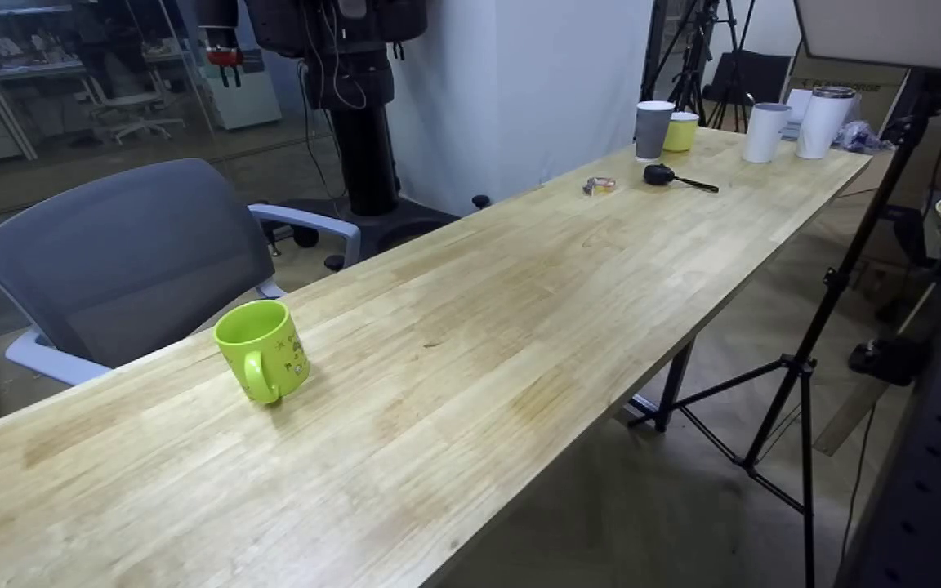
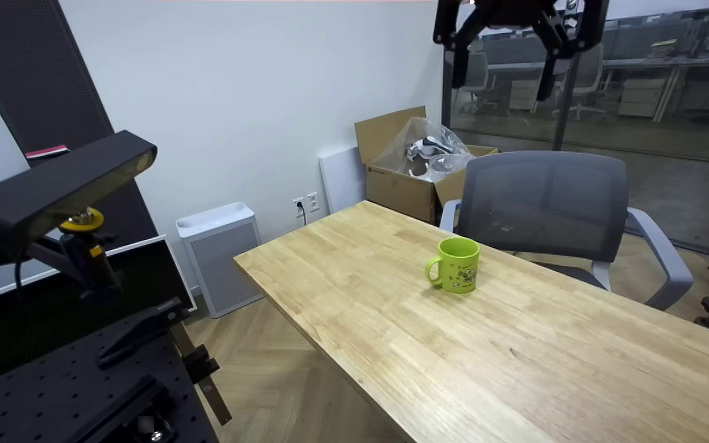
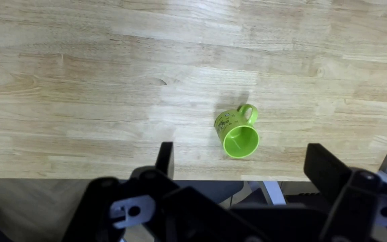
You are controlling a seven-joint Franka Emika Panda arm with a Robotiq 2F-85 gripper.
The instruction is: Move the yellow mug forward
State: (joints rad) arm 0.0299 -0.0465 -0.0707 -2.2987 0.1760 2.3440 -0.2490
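Yellow mug (image 1: 265, 351) set upright on the bench (image 1: 503, 327), located at near left in an exterior view, toward the side bordered by the chair (image 1: 127, 257), fingers (image 3: 324, 171) spread wide apart, nothing gripped.

Yellow mug (image 2: 458, 268) standing upright, mouth up, on the worktop (image 2: 354, 301).
Glossy lime, a short cylinder with small dark printed figures on its side, too fine to make out fully; the inside is the same colour. It sits flat on its base near one long edge, and in both exterior views as well as the wrist view the loop handle points inward over the wood, away from that edge.
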